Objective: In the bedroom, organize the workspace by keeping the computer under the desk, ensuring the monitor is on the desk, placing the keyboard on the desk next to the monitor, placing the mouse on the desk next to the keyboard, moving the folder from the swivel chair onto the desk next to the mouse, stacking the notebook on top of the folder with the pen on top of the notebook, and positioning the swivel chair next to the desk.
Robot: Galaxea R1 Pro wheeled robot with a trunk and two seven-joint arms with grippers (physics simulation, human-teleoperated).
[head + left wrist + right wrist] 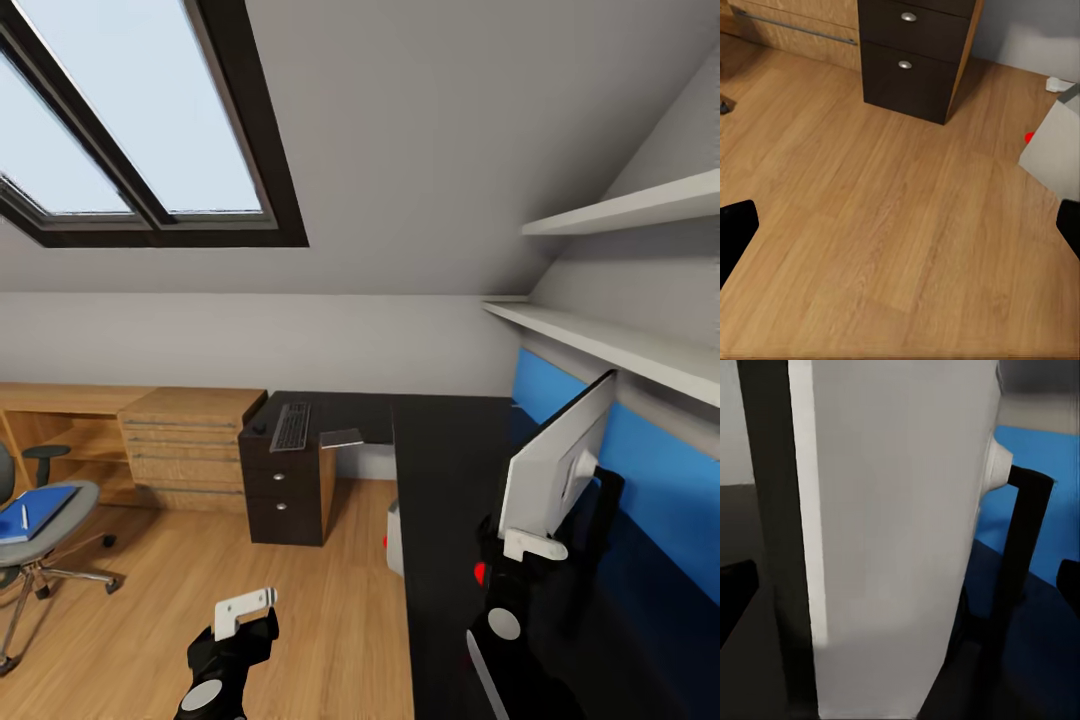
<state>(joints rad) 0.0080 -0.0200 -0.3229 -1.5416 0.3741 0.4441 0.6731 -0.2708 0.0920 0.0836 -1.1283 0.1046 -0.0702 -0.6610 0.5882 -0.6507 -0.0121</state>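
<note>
Skylight (pixel 130 120), wall shelves (pixel 620 345), plank floor (pixel 300 620)

Open plank floor (pixel 330 610) in front of the left gripper (pixel 243 612) — free passage toward the desk's drawer block (pixel 285 495). Computer (pixel 395 537) sits under the desk (pixel 450 480) edge, narrowing that gap. Right gripper (pixel 533 545) is hard against the monitor (pixel 555 460) back; stand (pixel 1020 540) and blue wall panel (pixel 650 470) close behind — little room there.

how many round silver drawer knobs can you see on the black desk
2. One knob sits on the middle drawer front, another knob on the drawer just below. The top drawer may have one hidden.
</note>
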